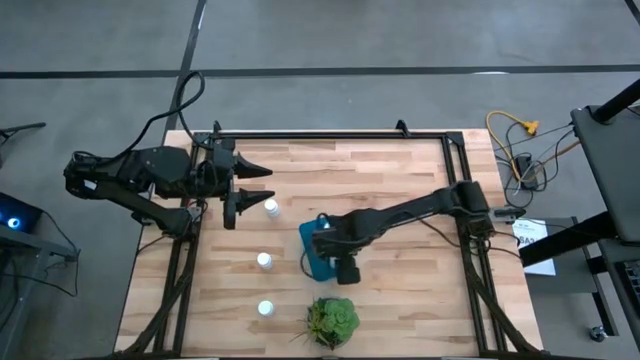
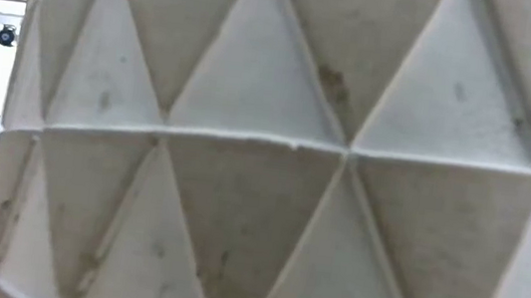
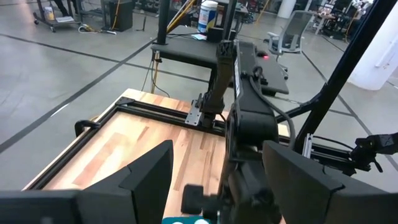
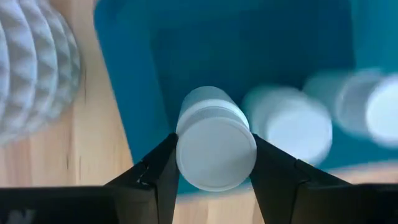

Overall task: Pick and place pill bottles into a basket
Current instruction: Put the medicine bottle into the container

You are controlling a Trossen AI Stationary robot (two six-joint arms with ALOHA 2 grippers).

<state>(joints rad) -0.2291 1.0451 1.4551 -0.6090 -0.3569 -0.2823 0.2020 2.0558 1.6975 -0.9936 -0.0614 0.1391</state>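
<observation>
The teal basket [image 1: 312, 256] stands at the table's middle, and two white pill bottles [image 4: 287, 128] [image 4: 367, 104] lie in it. My right gripper [image 1: 334, 242] is over the basket and shut on a third pill bottle [image 4: 216, 144]. Three more bottles stand on the wood left of the basket: one [image 1: 271, 208] just beside my left gripper [image 1: 250, 190], one [image 1: 264, 260] nearer, and one [image 1: 266, 308] nearest. My left gripper is open and empty, its fingers [image 3: 149, 177] pointing toward the table's right. My right gripper pinches the bottle between its two fingers, one on each side of the round body just below the cap [image 4: 186, 134]. The fingers come from above and lie along the bottle. Its cap faces up at the wrist camera, over the basket's floor [image 4: 205, 56].
A green plant [image 1: 332, 320] in a white faceted pot [image 4: 31, 68] stands just near of the basket, and the pot [image 2: 274, 160] fills the low view. A black frame [image 1: 330, 135] runs along the table's far edge and sides. Bare wood lies at the far and right sides.
</observation>
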